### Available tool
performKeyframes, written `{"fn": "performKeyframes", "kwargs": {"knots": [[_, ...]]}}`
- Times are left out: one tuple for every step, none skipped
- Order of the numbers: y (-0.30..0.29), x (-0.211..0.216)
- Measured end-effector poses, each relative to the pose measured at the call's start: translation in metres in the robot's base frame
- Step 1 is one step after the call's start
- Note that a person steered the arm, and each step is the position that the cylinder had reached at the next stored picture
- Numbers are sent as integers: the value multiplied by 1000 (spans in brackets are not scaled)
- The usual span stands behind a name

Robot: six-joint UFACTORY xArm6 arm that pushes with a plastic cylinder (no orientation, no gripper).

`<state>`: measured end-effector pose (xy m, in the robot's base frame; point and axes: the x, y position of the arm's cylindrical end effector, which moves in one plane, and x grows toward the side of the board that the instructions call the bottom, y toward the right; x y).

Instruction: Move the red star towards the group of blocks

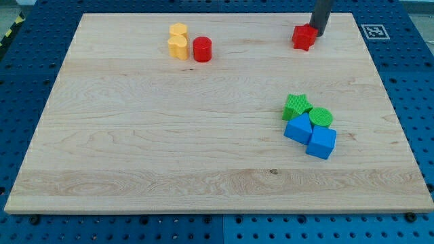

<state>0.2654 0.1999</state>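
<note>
- Red star-shaped plastic block (304,36) lies near the top edge of the tabletop, toward the top right corner, well apart from every other block. My tip (317,32) stands just beside it on the star's right upper side, touching or all but touching; which of the two I cannot tell.
- Pale wooden tabletop (149,149), with plain grain, fills most of the view and rests on a blue perforated base (413,95).
- Dark straight rod comes down from the top edge of the view to my tip; it carries no jaws, so nothing is spread, pressed together or pinched.
- Group of blocks sits toward the right edge, a little below the middle of the board, well below the red star:
- blue plastic cube (321,143), nearest the bottom right corner, touching its blue neighbour;
- blue angular plastic block (298,128), on the cube's left, exact shape unclear;
- green star-shaped plastic block (296,106), at the top left of the group;
- green plastic cylinder (321,118), just right of the green star, above the cube.
- Near the top edge, left of centre, a yellow lobed plastic block (178,41) stands with a red plastic cylinder (202,49) just off its right side.
</note>
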Motion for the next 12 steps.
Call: {"fn": "performKeyframes", "kwargs": {"knots": [[0,7],[-1,17],[-1,27],[-8,28],[-26,28],[-50,28],[-73,28],[-96,29],[-118,31],[-129,31],[-141,29],[-165,29]]}}
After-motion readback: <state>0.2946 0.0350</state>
